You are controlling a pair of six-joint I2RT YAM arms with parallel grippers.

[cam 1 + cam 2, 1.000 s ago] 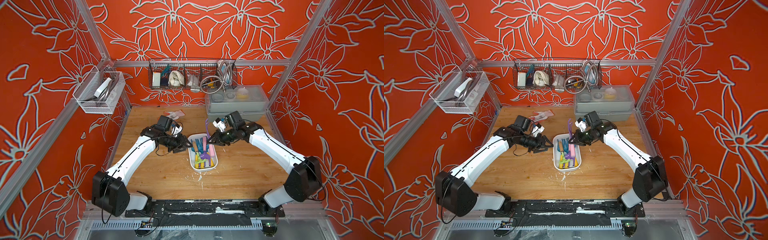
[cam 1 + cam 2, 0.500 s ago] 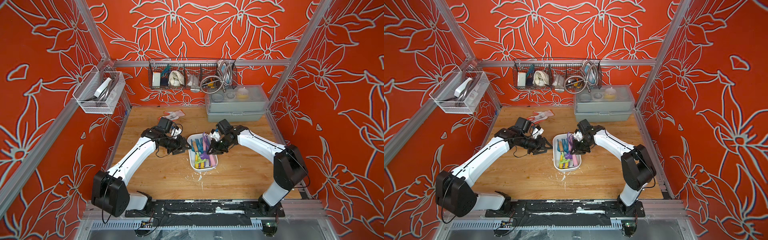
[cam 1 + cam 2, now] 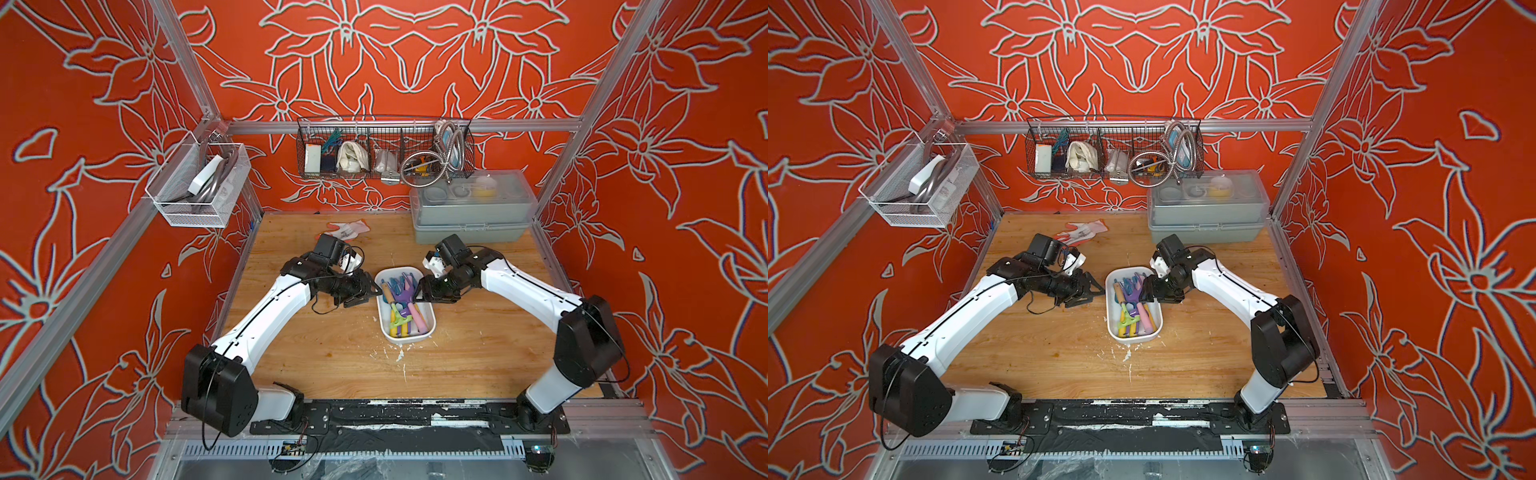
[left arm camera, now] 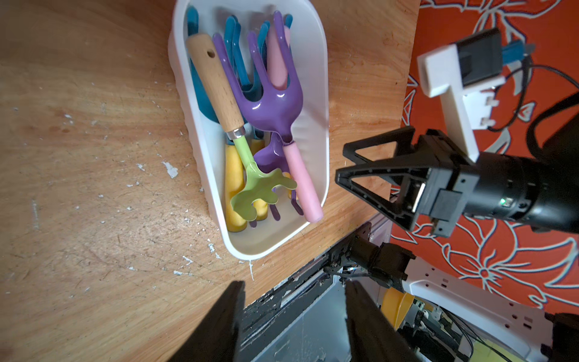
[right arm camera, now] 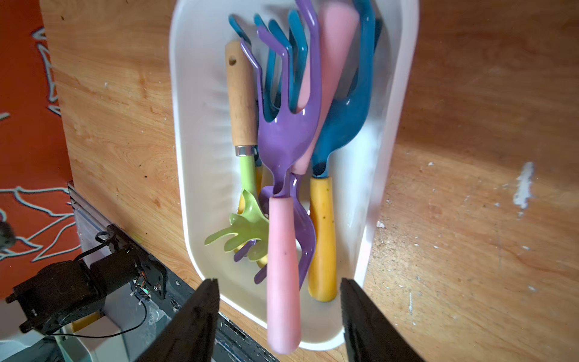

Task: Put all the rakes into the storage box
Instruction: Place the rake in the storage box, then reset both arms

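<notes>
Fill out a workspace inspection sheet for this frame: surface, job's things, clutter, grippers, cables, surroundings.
Surface: wooden tabletop, scuffed, with white flecks near the tub.
Job's things: shallow white plastic tub holds several other hand rakes; purple rake with pink handle lies on top, handle end at the rim.
Clutter: white-and-orange glove and grey box with clear lid at the far edge.
Grippers: left gripper open, empty, beside the tub; right gripper open, empty, on the tub's other side.
Cables: thin black cable loops under the left wrist.
Surroundings: orange floral walls; black wire basket and white mesh basket hang there, filled.
</notes>
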